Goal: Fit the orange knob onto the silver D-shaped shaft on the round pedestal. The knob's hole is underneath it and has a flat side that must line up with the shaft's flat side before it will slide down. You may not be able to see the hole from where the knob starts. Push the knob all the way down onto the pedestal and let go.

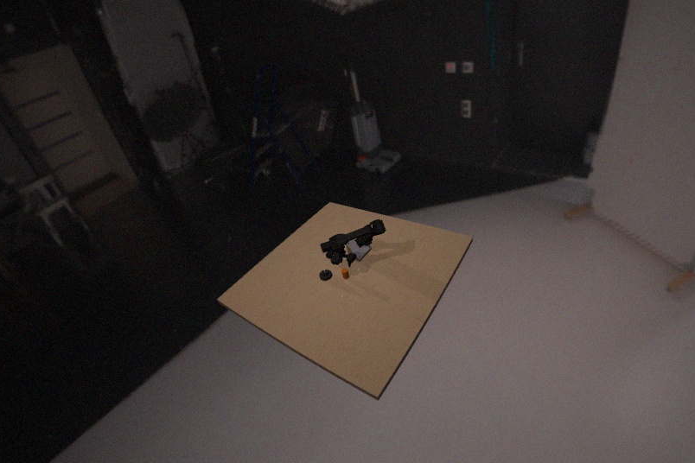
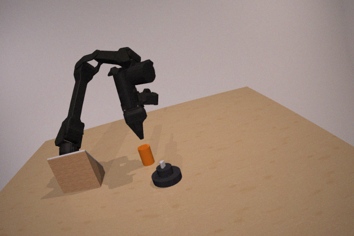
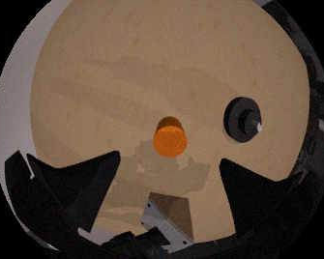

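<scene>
The orange knob (image 1: 345, 273) (image 2: 146, 155) (image 3: 170, 141) stands upright on the table; its underside is hidden. Beside it is the dark round pedestal (image 1: 325, 275) (image 2: 166, 180) (image 3: 234, 121), on the knob's right in the exterior view. The silver shaft (image 2: 162, 164) (image 3: 259, 128) sticks up bare from the pedestal's raised hub; I cannot tell where its flat side faces. My gripper (image 1: 342, 263) (image 2: 141, 138) (image 3: 170, 161) is wide open and empty, pointing down above the knob. In the exterior view one finger hides the other. In the wrist view the knob shows centrally, beyond the fingertips.
The arm's base stands on a wedge-shaped wooden block (image 2: 74, 175) (image 3: 179, 213), left of the knob in the exterior view. The table (image 1: 305, 310) (image 2: 238, 166) ends in straight edges. Shadows of the arm lie around the knob.
</scene>
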Controlling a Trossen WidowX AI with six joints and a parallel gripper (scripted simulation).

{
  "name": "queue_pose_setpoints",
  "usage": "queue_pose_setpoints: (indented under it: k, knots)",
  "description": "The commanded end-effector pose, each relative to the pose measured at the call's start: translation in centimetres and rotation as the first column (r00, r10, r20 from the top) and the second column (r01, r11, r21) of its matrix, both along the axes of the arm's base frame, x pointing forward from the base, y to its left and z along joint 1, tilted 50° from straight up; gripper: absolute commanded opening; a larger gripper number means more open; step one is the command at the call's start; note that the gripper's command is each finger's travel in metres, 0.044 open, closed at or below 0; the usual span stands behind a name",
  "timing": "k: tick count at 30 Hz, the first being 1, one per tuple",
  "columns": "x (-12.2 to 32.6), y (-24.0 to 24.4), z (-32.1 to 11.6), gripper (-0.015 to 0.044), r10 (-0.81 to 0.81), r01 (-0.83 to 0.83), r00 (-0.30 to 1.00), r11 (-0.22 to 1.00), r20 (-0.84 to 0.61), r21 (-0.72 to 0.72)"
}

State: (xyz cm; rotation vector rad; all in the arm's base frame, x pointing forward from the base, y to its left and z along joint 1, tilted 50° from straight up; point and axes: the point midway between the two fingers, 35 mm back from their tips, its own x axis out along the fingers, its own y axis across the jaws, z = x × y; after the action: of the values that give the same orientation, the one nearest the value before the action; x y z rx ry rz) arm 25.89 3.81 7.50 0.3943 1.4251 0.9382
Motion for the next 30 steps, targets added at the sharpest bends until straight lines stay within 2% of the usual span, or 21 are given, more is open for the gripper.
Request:
queue_pose_setpoints:
  k: [1,30]
  knots:
    - [-0.5,1.1,-0.8,0.0440,0.000,0.000,1.000,1.000,-0.009,0.007]
    - [-0.8,4.6,-4.1,0.0440,-0.001,0.001,1.000,1.000,-0.008,0.004]
